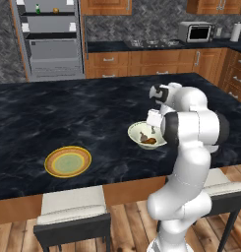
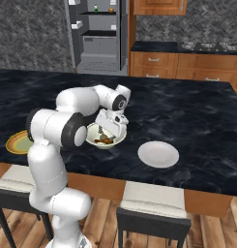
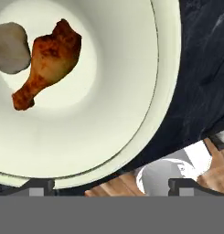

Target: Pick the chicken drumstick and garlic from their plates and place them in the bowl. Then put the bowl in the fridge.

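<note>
From my left base view the arm's forearm covers the right side of the bowl [image 1: 141,134] — I can't see that rim. The orange-rimmed plate [image 2: 13,142] is half hidden behind the arm in the right base view. In the hand view the garlic [image 3: 10,48] is cut by the left edge, the bowl by the top. Items on the fridge [image 1: 53,39] shelves — too small to name.
</note>
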Tool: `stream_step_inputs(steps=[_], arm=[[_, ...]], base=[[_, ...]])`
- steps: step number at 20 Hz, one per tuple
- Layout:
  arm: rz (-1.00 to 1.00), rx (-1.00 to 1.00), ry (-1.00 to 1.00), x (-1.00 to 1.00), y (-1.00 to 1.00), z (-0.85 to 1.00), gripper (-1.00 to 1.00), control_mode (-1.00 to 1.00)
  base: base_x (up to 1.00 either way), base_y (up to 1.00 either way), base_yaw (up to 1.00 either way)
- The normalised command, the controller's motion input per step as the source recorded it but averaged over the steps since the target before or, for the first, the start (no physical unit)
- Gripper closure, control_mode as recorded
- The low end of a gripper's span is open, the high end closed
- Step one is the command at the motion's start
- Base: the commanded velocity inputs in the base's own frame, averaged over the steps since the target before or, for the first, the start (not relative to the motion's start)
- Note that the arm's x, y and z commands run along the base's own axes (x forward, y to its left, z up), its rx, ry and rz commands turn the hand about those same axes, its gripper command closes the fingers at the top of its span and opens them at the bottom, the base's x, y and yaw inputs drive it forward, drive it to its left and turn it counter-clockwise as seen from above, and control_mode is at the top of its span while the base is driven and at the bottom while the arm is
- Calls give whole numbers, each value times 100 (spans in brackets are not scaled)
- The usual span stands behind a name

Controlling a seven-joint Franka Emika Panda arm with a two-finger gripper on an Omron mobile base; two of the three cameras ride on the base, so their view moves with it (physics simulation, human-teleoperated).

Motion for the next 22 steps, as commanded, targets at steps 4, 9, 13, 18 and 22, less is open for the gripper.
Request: stream_step_inputs(steps=[4,9,13,18,22], arm=[[-15,3,-1,-51,-37,4,-100,-100],[-2,-4,-20,-24,-12,0,-100,-100],[-7,-6,-29,-6,4,-10,-100,-100],[-17,-2,-6,6,12,-12,-100,-100],[-10,0,1,25,2,-6,-100,-100]], base=[[0,0,0],[0,0,0],[0,0,0],[0,0,0],[0,0,0]])
